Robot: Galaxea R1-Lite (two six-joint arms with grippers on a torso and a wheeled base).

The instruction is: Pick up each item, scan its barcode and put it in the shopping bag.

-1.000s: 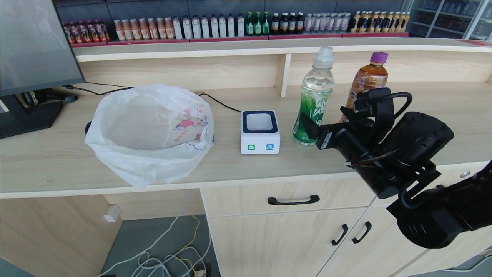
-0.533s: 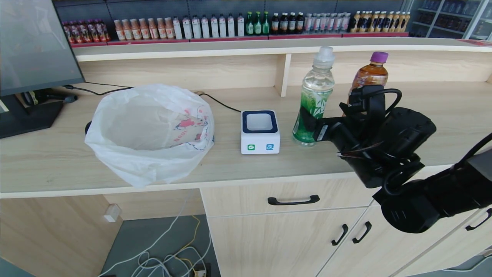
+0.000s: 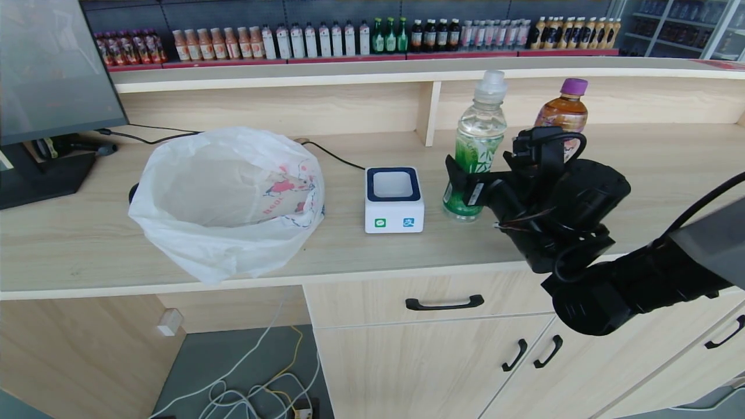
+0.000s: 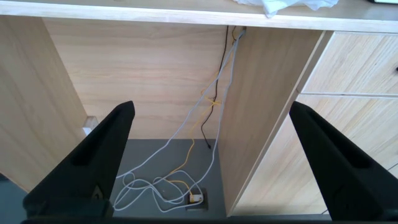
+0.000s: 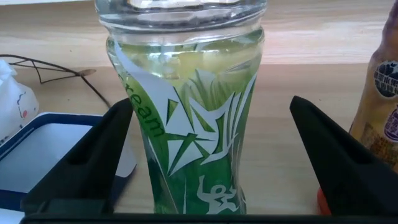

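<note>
A clear bottle with a green label stands on the wooden counter, right of the white barcode scanner. A brown tea bottle with a purple cap stands just behind and to its right. My right gripper is open at the green bottle's lower half. In the right wrist view the green bottle stands between the two fingers, with my right gripper not closed on it. The white shopping bag sits open left of the scanner. My left gripper hangs open below the counter, holding nothing.
A dark monitor stands at the counter's far left. A raised ledge and divider run behind the bottles. Drawers with black handles sit under the counter. Cables lie on the floor in the open bay.
My right arm has moved forward and to the left, bringing its open fingers up around the green bottle. The bottles, the scanner and the bag have stayed put.
</note>
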